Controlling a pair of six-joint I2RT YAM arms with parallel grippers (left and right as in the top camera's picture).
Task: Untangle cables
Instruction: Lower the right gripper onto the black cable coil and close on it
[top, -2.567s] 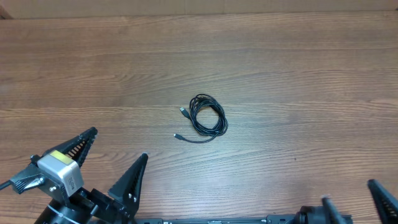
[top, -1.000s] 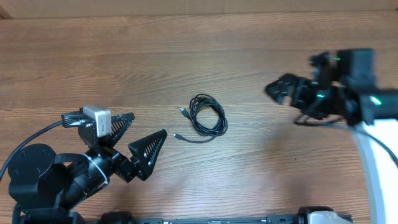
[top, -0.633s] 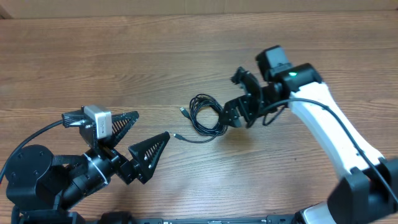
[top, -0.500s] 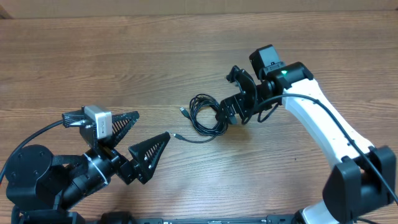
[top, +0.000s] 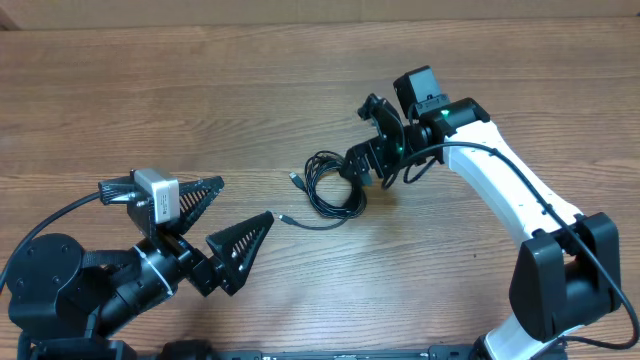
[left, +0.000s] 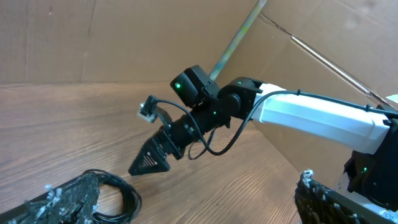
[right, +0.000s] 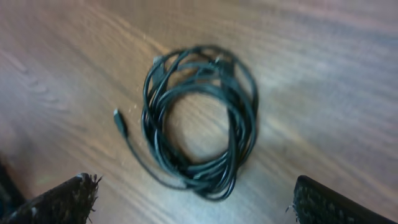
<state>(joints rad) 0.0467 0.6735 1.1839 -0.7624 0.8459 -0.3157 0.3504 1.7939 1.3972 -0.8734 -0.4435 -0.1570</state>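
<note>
The cables (top: 333, 187) are thin black cords wound into one small loose coil at the middle of the wooden table, with two plug ends sticking out to the left. My right gripper (top: 368, 140) is open and hovers at the coil's right edge. In the right wrist view the coil (right: 199, 121) lies just ahead of the wide-open fingers (right: 199, 205). My left gripper (top: 228, 212) is open and empty, to the left of the coil. In the left wrist view part of the coil (left: 124, 194) shows beside its left finger, its jaws (left: 199, 208) spread wide.
The right arm's white link (top: 500, 180) reaches in from the right front corner. The left arm's base (top: 60, 290) fills the front left. Cardboard walls (left: 93, 37) and a slanted pole (left: 239, 31) stand behind the table (top: 150, 100).
The right arm has swung in from the right and come down to the coil's right edge. The left arm came down a little at first and has held still since. The coil has not moved.
</note>
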